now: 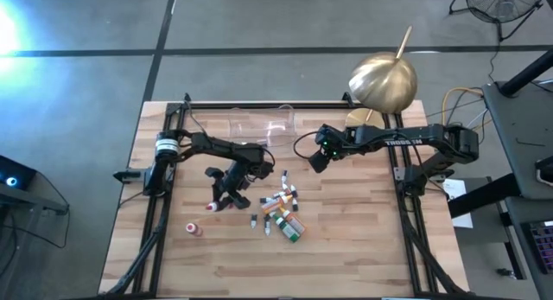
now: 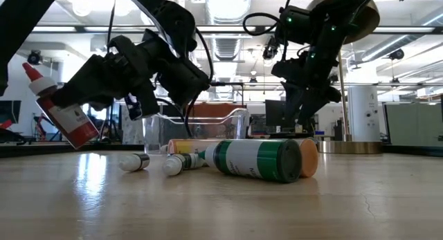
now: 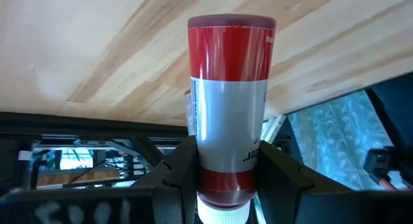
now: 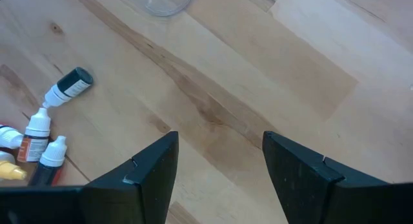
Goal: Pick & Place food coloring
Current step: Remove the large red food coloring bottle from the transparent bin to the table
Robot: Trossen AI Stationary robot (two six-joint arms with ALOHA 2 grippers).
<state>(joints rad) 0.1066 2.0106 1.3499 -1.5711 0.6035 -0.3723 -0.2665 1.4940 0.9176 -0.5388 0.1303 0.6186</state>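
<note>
Wood table (image 1: 346, 248): left tool (image 3: 219, 175) grips red bottle (image 3: 229, 108), cap cut off; right tool (image 4: 219, 159) wide, empty.

Setting: you are working in a robotics lab or industrial workshop hall. Evidence, itemised:
- Wooden desk (image 1: 346, 248) fitted with a black metal frame (image 1: 164, 222), standing on a grey concrete floor (image 1: 78, 84) marked with dark lines.
- Fan (image 1: 501, 2) on a stand at the far right.
- Brass-coloured dome lamp (image 1: 383, 82) at the desk's far edge.
- Ceiling with exposed ducts and strip lights (image 2: 228, 5), seen across the desk.
- Screens and equipment benches (image 2: 408, 122) in the room behind.
</note>
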